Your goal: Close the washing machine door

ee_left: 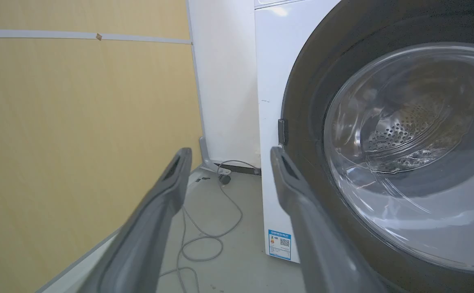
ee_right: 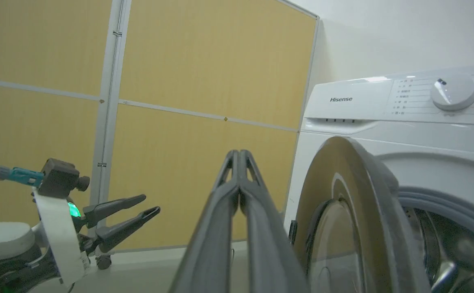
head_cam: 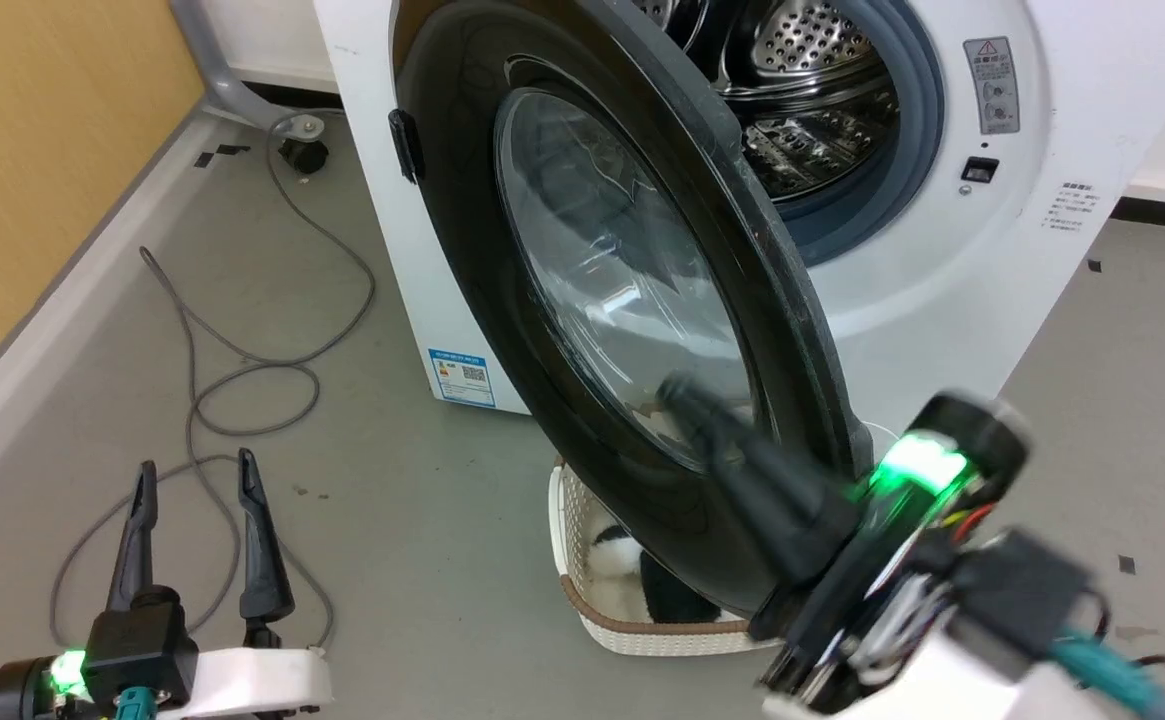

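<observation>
- Right gripper point(head_cam: 682, 395) sits closest, a dark blurred shape with its two long fingers pressed together and nothing between them.
- Just past those shut jaws is the washing machine door point(head_cam: 622, 270). It hangs about half open on its hinge, with its outer face towards the fingers. In the right wrist view it stands edge-on, close to the right of them. I cannot tell whether they touch it.
- Off to the right of the line of the jaws is the washing machine point(head_cam: 942, 290), white and boxy. Its perforated steel drum point(head_cam: 802, 60) is ringed by a grey rubber gasket point(head_cam: 907, 150).
- Below the right jaws, under the door's lower edge, a cream perforated basket point(head_cam: 577, 540) sits on the floor.
- Left gripper point(head_cam: 196, 465) hangs well apart from the door, its jaws spread wide and empty. A grey cable point(head_cam: 242, 370) loops on the floor beyond its tips.
- My guess is that the door is heavy and rigid and swings freely until the latch resists.
- Its wide rim is glossy black plastic and likely slippery. The bulging glass bowl is hard and smooth, and is best not knocked.
- Gripping looks unnecessary. I would press flat on the outer rim near the free edge, far from the hinge, and finish with a firm push.
</observation>
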